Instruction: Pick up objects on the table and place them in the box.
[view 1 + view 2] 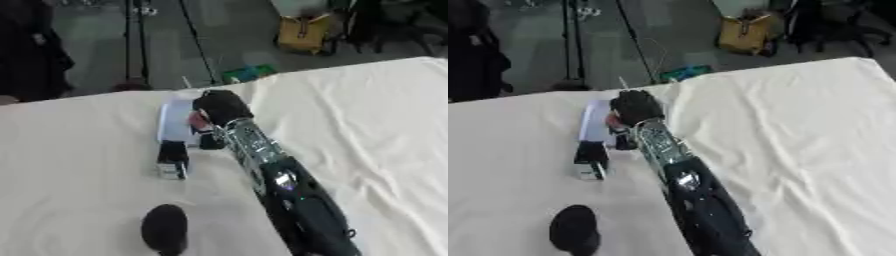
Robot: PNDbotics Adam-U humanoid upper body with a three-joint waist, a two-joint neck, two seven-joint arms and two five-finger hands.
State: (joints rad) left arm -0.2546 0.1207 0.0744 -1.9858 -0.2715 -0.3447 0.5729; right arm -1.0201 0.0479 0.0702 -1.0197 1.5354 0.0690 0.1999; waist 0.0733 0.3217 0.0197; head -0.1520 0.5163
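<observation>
My right arm reaches from the lower right to the middle of the table. Its hand [222,106] hangs, back up, over the right side of a pale, low box [176,121]. A small red thing [198,120] shows under the hand's left side, with the fingers curled round it. A small black thing [210,142] sits just below the hand, beside the wrist. In front of the box stands a small black-and-white object [172,161]. Near the front edge lies a black oval thing [164,229]. My left hand does not show.
A creased white cloth [367,120] covers the table, and its far edge runs askew from left to upper right. Beyond that edge are stand legs, a yellow bag [304,32] and a green thing [248,73] on the floor.
</observation>
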